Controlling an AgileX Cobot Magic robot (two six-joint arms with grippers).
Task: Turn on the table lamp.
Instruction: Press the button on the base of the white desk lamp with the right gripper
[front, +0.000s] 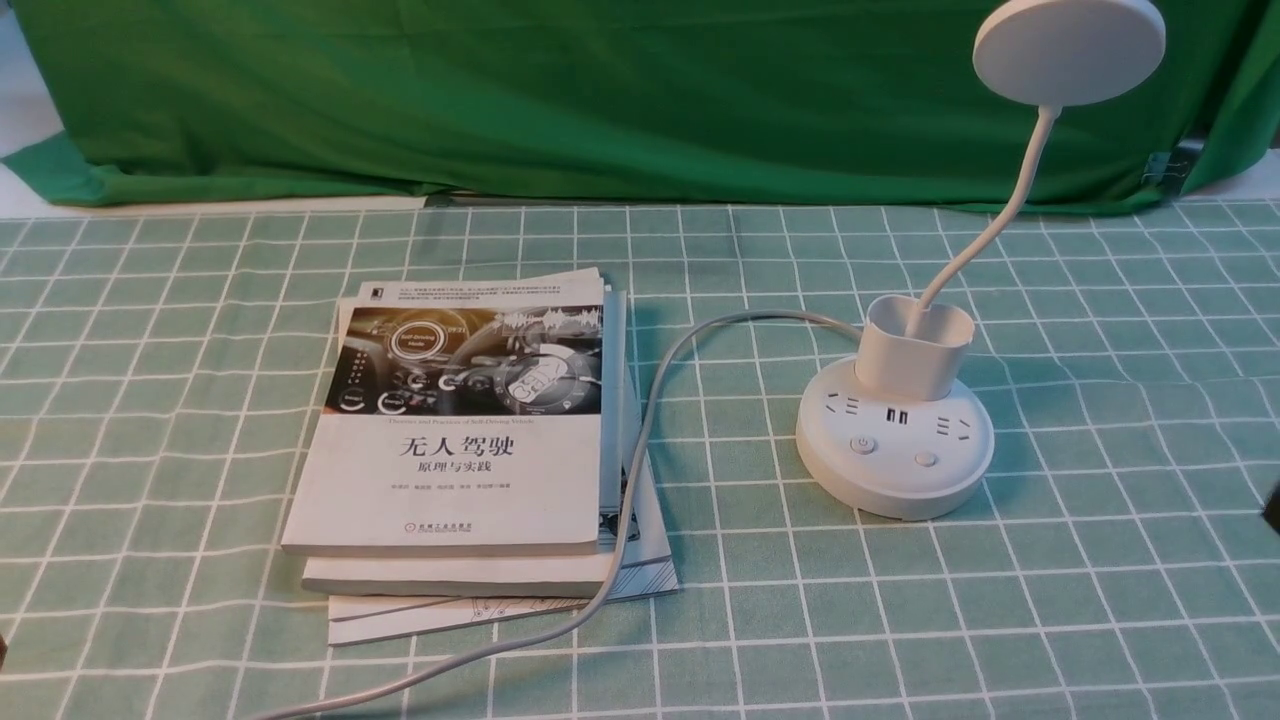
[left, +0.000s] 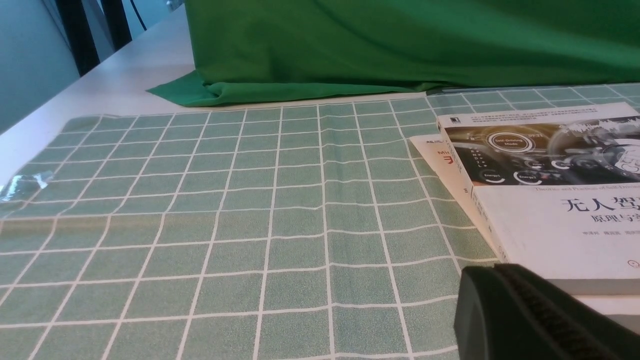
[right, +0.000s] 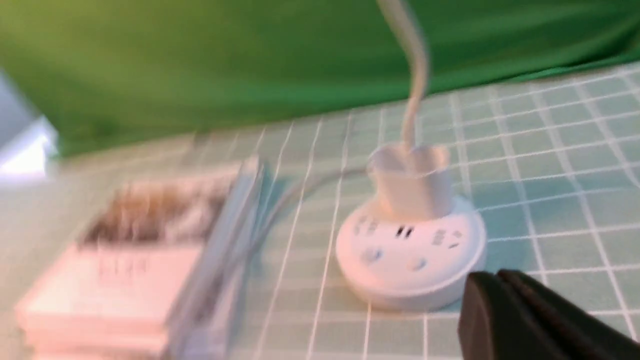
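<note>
The table lamp (front: 895, 440) stands unlit, its base buttons (front: 862, 444) not yet pressed, so the whole job appears to lie ahead. The round base sits just ahead of the right gripper (right: 500, 305), near but apart. The left gripper (left: 505, 305) hangs beside the books (front: 460, 430), well clear of the lamp. The jaws of both grippers are shut.

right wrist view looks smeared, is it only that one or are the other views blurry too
Right wrist view: motion-blurred all over, the table lamp and books smeared, the markings on the lamp's base barely readable. Front view: sharp, the top book has a legible title. Left wrist view: sharp on the checked cloth and that book's cover.
</note>
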